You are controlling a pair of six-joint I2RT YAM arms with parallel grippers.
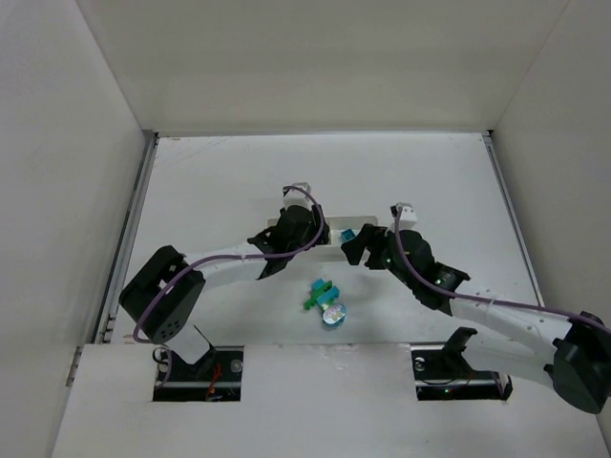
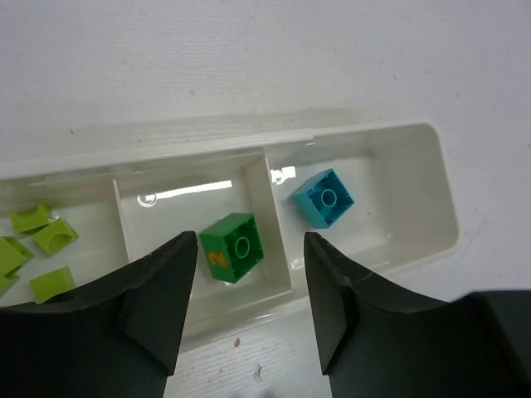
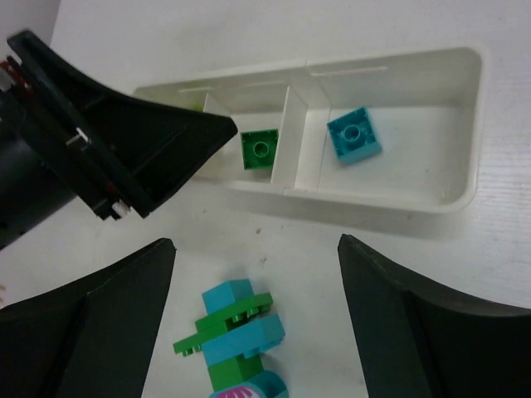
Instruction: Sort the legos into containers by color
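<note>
surface: plain white table (image 1: 220, 181), white walls (image 1: 57, 143) on 3 sides, pretty bare setup
tray (image 2: 431, 191): long white 3-compartment thing, sat mid-table under the gripper tips
left arm (image 1: 220, 267): elbow bent way out by the left edge, forearm ran to the right & away, wrist over the tray
left gripper (image 2: 250, 242): pointed down at the tray, jaws apart w/ nothing between them, hung above the middle compartment
green brick (image 2: 234, 247): lay flat in the middle compartment, hollow underside up, orange mark on one side, clear of the fingers afaict
right arm (image 1: 496, 310): stretched low from the bottom-right base, diagonally left twd the tray
right gripper (image 3: 257, 245): jaws spread wide, empty, aimed at the table just this side of the tray
cyan brick (image 2: 323, 198): alone in the right compartment, a bit rotated
yellow-green cubes (image 2: 54, 236): a handful in the left compartment
cluster (image 3: 236, 336): cyan + green pieces stuck together w/ a pale rounded bit, on the table near the tray but outside it, untouched
cables (image 1: 239, 253): purple, one along each arm
</note>
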